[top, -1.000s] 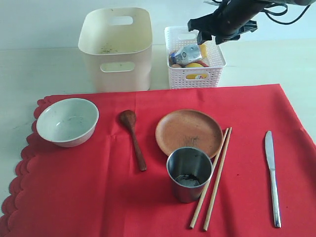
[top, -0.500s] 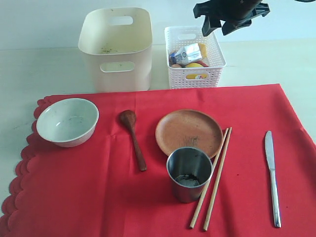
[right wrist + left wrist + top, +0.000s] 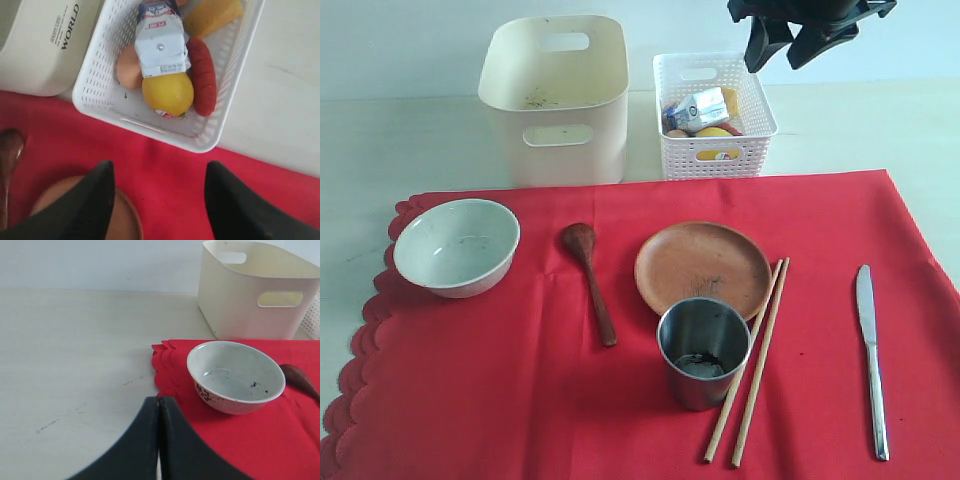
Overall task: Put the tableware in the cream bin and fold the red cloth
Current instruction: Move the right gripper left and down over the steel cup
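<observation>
Right gripper [image 3: 778, 58] hovers open, well apart from the plate [image 3: 702, 265].

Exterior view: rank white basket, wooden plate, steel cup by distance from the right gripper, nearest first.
From the open right gripper, top right:
1. white basket, just under it in the view, behind the red cloth.
2. wooden plate, mid-cloth.
3. steel cup, in front of the plate, toward the camera.

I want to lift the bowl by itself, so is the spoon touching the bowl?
Apart. The exterior view shows a clear strip of red cloth between the bowl and the spoon.
</observation>
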`<act>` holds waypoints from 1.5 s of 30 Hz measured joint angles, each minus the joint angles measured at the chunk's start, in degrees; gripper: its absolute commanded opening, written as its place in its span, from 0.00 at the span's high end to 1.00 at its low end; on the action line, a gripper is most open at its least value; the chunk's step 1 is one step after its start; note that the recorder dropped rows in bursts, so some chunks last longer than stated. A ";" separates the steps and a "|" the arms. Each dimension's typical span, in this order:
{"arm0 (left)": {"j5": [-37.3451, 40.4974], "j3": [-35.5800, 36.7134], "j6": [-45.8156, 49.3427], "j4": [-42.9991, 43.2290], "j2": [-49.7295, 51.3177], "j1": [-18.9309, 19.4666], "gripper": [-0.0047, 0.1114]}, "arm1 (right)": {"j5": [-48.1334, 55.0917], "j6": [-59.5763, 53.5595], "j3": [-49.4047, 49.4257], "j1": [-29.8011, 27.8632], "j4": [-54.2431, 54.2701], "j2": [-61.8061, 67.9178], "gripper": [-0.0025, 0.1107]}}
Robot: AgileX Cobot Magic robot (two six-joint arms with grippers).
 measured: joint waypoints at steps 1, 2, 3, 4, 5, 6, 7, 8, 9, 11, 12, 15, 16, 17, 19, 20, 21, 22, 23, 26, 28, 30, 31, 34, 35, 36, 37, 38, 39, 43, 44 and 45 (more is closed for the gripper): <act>0.00 0.00 0.00 0.00 0.00 0.00 0.96 | 0.39 0.00 0.10 0.00 0.00 -0.53 0.51; 0.00 0.00 0.00 0.00 0.00 0.00 0.96 | 0.56 0.00 0.52 0.00 0.00 -1.07 0.51; 0.00 0.00 0.00 0.00 0.00 0.00 0.96 | 0.81 -0.08 1.19 0.00 0.00 -1.82 0.51; 0.00 0.00 0.00 0.00 0.00 0.00 0.96 | 0.80 -0.08 2.06 0.00 0.00 -2.66 0.51; 0.00 0.00 0.00 0.00 0.00 0.00 0.96 | 0.80 -0.22 2.90 0.00 0.00 -3.42 0.51; 0.00 0.00 0.00 0.00 0.00 0.00 0.96 | 0.80 -0.52 4.13 0.00 0.00 -4.41 0.51; 0.00 0.00 0.00 0.00 0.00 0.00 0.96 | 0.80 -0.70 5.42 0.00 0.00 -5.42 0.51; 0.00 0.00 0.00 0.00 0.00 0.00 0.96 | 0.69 -0.83 6.52 0.00 0.00 -6.44 0.51; 0.00 0.00 0.00 0.00 0.00 0.00 0.96 | 0.55 -0.93 7.93 0.00 0.00 -7.56 0.51; 0.00 0.00 0.00 0.00 0.00 0.00 0.96 | 0.24 -1.06 10.97 0.00 0.00 -9.96 0.51; 0.00 0.00 0.00 0.00 0.00 0.00 0.96 | -0.11 -1.17 12.49 0.00 0.00 -10.95 0.51; 0.00 0.00 0.00 0.00 0.00 0.00 0.96 | -0.88 -1.56 16.64 0.00 0.00 -14.66 0.51; 0.00 0.00 0.00 0.00 0.00 0.00 0.96 | -1.12 -1.77 18.05 0.00 0.00 -16.04 0.51; 0.00 0.00 0.00 0.00 0.00 0.00 0.96 | -1.43 -1.91 19.46 0.00 0.00 -17.44 0.51; 0.00 0.00 0.00 0.00 0.00 0.00 0.96 | -1.86 -2.29 21.92 0.00 0.52 -20.35 0.51; 0.00 0.00 0.00 0.00 0.00 0.00 0.96 | -2.20 -2.70 23.27 0.00 0.85 -21.84 0.51; 0.00 0.00 0.00 0.00 0.00 0.00 0.96 | -2.59 -2.97 24.60 0.00 1.14 -23.05 0.51; 0.00 0.00 0.00 0.00 0.00 0.00 0.96 | -2.85 -3.33 25.87 0.00 1.75 -24.58 0.51; 0.00 0.00 0.00 0.00 0.00 0.00 0.96 | -3.48 -3.90 27.11 0.00 2.36 -26.12 0.51; 0.00 0.00 0.00 0.00 0.00 0.00 0.96 | -5.16 -5.46 30.38 0.00 4.35 -30.46 0.51; 0.00 0.00 0.00 0.00 0.00 0.00 0.96 | -6.29 -6.77 32.34 0.00 5.95 -33.38 0.51; 0.00 0.00 0.00 0.00 0.00 0.00 0.96 | -7.15 -7.80 34.02 0.00 7.58 -35.86 0.51; 0.00 0.00 0.00 0.00 0.00 0.00 0.96 | -7.42 -8.75 34.88 0.00 8.72 -37.08 0.51; 0.00 0.00 0.00 0.00 0.00 0.00 0.96 | -8.67 -11.74 37.46 0.00 12.59 -41.07 0.51; 0.00 0.00 0.00 0.00 0.00 0.00 0.96 | -8.93 -12.57 38.03 0.00 13.66 -41.95 0.51; 0.00 0.00 0.00 0.00 0.00 0.00 0.96 | -9.10 -13.68 38.58 0.00 14.73 -42.79 0.51; 0.00 0.00 0.00 0.00 0.00 0.00 0.96 | -9.24 -14.45 38.92 0.00 15.54 -43.37 0.51; 0.00 0.00 0.00 0.00 0.00 0.00 0.96 | -9.24 -15.16 39.46 0.00 16.51 -44.03 0.51; 0.00 0.00 0.00 0.00 0.00 0.00 0.96 | -9.24 -15.85 39.78 0.00 17.39 -44.49 0.51; 0.00 0.00 0.00 0.00 0.00 0.00 0.96 | -9.10 -19.37 41.15 0.00 22.04 -45.76 0.51; 0.00 0.00 0.00 0.00 0.00 0.00 0.96 | -8.82 -20.60 41.26 0.00 23.31 -45.85 0.51; 0.00 0.00 0.00 0.00 0.00 0.00 0.96 | -8.40 -21.59 41.26 0.16 24.19 -45.90 0.51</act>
